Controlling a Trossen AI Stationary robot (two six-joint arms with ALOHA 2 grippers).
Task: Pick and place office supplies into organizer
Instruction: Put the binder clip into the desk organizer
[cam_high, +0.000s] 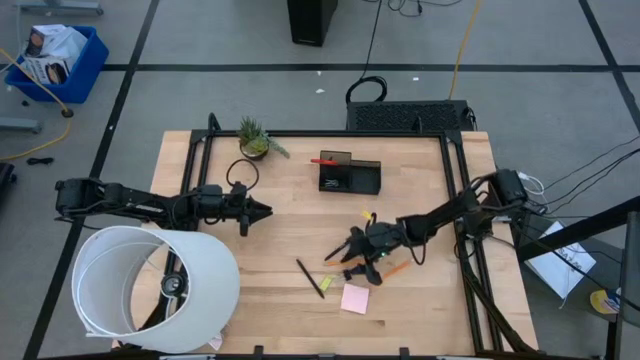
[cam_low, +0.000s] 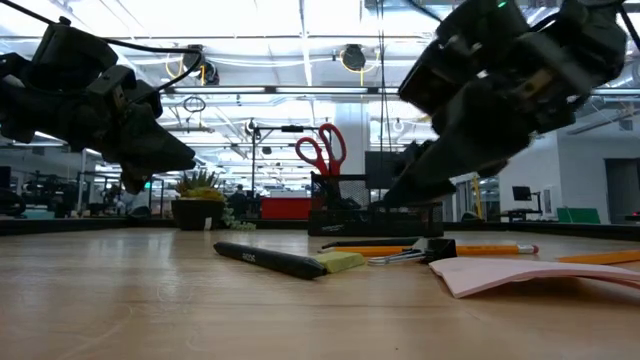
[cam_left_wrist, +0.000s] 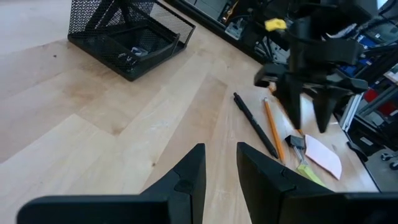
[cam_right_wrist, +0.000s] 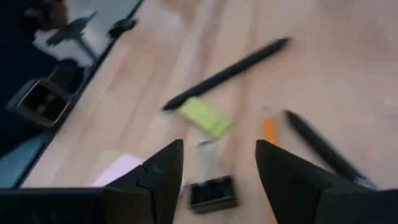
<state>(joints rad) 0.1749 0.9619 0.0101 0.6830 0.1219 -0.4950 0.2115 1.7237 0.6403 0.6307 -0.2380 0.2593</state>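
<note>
Care is needed as the right gripper (cam_right_wrist: 219, 163) — jaws held wide above the binder clip (cam_right_wrist: 210, 191), beside the green eraser (cam_right_wrist: 204, 117), pens (cam_right_wrist: 227, 73) and pencil (cam_right_wrist: 269, 132) — is centred before closing, while the organizer (cam_high: 349, 173) waits well apart and the left gripper (cam_left_wrist: 219, 168), narrowly parted, idles.

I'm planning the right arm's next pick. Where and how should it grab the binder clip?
Probably from above, open right gripper straddling the binder clip's black body, not its thin wire handle. The clip lies flat on the table, between the pink pad and the orange pencil, so a side approach would crowd them.
</note>
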